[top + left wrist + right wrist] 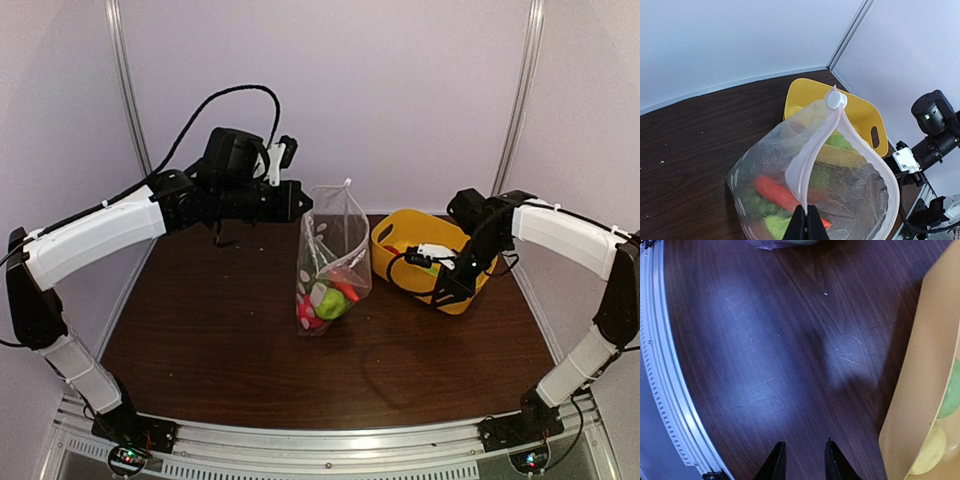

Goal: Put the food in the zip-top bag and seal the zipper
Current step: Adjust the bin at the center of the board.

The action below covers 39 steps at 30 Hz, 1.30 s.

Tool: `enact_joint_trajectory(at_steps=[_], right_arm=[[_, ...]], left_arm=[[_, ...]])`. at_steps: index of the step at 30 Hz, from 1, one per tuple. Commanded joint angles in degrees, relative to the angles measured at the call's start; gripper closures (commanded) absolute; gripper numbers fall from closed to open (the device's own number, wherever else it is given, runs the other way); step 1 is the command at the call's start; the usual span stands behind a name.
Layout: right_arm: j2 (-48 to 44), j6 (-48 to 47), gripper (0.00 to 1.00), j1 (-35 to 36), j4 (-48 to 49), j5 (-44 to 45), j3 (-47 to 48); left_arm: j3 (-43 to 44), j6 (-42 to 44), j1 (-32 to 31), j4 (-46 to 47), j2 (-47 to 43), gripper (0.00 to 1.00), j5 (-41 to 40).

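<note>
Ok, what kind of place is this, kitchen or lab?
Probably a lab test cell: plain white wall panels in aluminium framing enclose the dark wood-grain table, the arms are bolted to a metal rail at its near edge, and the food in the zip-top bag looks like glossy toys.

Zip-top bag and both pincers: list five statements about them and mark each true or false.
1. The left pincer is clamped on the zipper. True.
2. The zip-top bag is empty. False: a carrot and a green fruit lie in it.
3. The right pincer holds a fruit. False: it is open and empty, beside the yellow basket.
4. Food remains in the basket. True: a green piece and a yellow piece show.
5. The bag's mouth is sealed. False: it gapes open.
</note>
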Motion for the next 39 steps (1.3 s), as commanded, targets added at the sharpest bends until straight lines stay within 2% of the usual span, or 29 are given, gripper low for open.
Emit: enact_joint_trajectory(at_steps=[1, 5, 8, 14, 17, 21, 24, 32, 39], right_arm=[[-0.7, 0.5, 0.73, -0.1, -3.1, -7.7, 6.0], [1.0, 2.0, 0.75, -6.1, -1.4, -7.4, 12.1], [4.0, 2.0, 0.82, -8.9, -0.2, -2.5, 13.6], [7.4, 2.7, 0.8, -9.6, 7.2, 11.9, 8.7], [7.7, 2.5, 0.79, -9.6, 8.4, 15.3, 6.4], [6.3, -0.8, 0.78, -7.6, 4.6, 12.8, 4.0], [4.7, -5.8, 0.73, -3.3, -1.5, 8.9, 1.2], [2.2, -4.8, 0.72, 7.6, -3.6, 3.3, -2.7], [3.0, -1.6, 0.72, 5.6, -2.1, 2.5, 1.8]], left_arm=[[0.6, 0.8, 0.8, 2.2, 0.1, 1.0, 0.6], [-0.2, 0.5, 0.8, 2.1, -0.8, 1.0, 0.6], [-1.4, 0.4, 0.8, 2.5, -1.9, 1.0, 0.4], [-2.1, 0.3, 0.8, 2.7, -2.7, 1.0, 0.6], [-2.0, 0.5, 0.8, 2.3, -3.1, 1.0, 0.3], [-2.2, 0.8, 0.8, 2.2, -3.2, 1.0, -0.3], [-2.0, 0.8, 0.9, 2.2, -2.5, 1.0, -0.3], [-1.2, 0.8, 0.9, 2.9, -0.7, 1.0, 0.6], [-1.3, 0.8, 1.0, 2.5, -0.7, 1.0, 0.6]])
